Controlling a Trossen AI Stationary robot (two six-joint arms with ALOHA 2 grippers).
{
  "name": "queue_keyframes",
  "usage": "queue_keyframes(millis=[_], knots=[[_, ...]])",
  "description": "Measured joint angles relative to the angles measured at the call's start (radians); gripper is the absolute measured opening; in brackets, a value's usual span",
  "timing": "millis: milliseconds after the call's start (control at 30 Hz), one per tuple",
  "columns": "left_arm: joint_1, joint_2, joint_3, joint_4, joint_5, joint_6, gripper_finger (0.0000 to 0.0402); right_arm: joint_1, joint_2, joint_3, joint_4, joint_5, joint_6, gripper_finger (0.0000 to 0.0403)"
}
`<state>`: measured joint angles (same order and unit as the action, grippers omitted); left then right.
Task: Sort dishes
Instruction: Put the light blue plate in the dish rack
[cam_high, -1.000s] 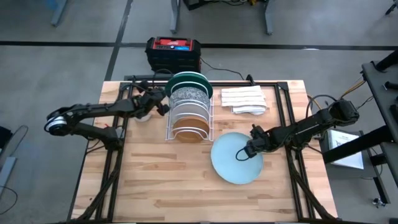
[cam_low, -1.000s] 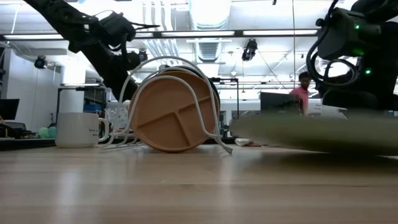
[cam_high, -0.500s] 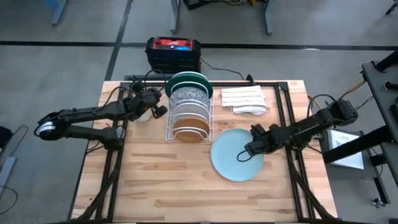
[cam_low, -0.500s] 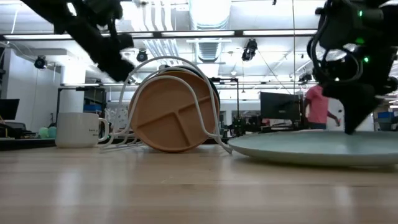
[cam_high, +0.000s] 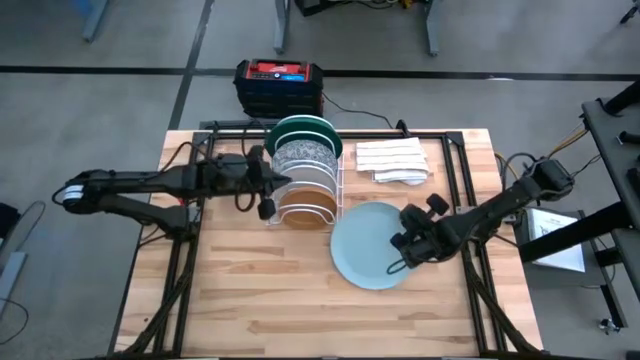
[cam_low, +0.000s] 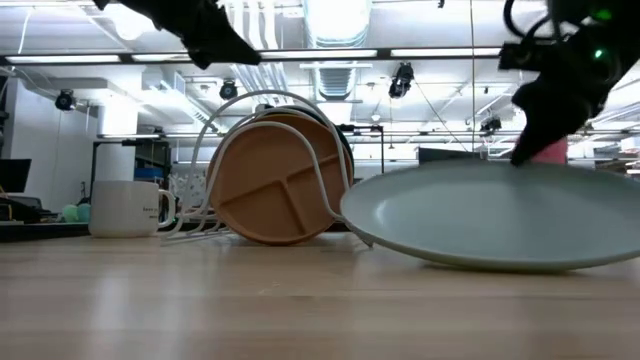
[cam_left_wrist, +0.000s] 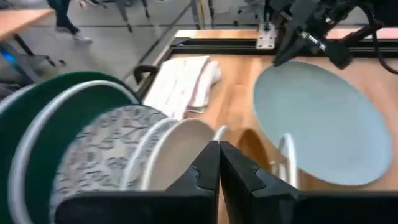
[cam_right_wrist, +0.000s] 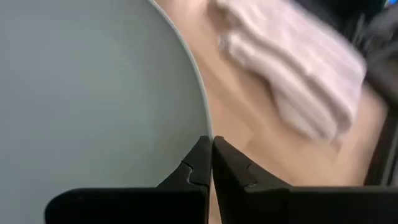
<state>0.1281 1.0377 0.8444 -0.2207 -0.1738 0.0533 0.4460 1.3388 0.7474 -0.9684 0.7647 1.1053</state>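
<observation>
Right gripper (cam_high: 412, 245): my fingers are pinched together on the rim of the pale blue-green plate (cam_high: 372, 245). A second ago that plate lay flatter and further toward my side of the table; now it sits nearer the wire rack (cam_high: 303, 195), its gripped edge tipped up in the low view, its far edge just beside the rack's foot.

Left gripper (cam_high: 262, 185): fingers together, holding nothing. It has come across from the mug's side to hang over the rack, just above the plain white plate (cam_left_wrist: 180, 155).

Rack contents, back to front: dark green plate (cam_high: 305, 128), speckled plate (cam_high: 306, 153), plain white plate, tan plate (cam_low: 275, 180) with dividers, all standing on edge.

Around: folded white cloths (cam_high: 393, 160) beyond my blue-green plate, well apart from it; a white mug (cam_low: 127, 208) on the far side of the rack in the low view; a red and black box (cam_high: 280, 85) past the table's back edge.

In the way: the rack's wire loops stand between my left fingers and the plates.

Pose: left arm stretched long and high from the table's left edge; right arm reaching in from the right edge, wrist bent down to the plate's rim.
</observation>
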Motion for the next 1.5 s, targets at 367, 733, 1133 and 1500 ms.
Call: queue_keyframes(millis=[367, 733, 1133, 1500], knots=[[-0.081, 0.234, 0.13, 0.019, 0.001, -0.067, 0.0, 0.149, 0.002, 0.064, -0.018, 0.232, -0.191, 0.0], [-0.093, 0.4, 0.192, 0.011, 0.213, -0.069, 0.0, 0.243, 0.002, 0.188, -0.021, 0.39, -0.419, 0.0001], [-0.099, 0.403, 0.193, 0.018, 0.331, -0.097, 0.0, 0.222, -0.005, 0.229, -0.027, 0.281, -0.248, 0.0001], [-0.173, 0.406, 0.191, 0.011, 0.382, -0.005, 0.0, 0.176, -0.006, 0.172, -0.089, -0.276, 0.374, 0.0]])
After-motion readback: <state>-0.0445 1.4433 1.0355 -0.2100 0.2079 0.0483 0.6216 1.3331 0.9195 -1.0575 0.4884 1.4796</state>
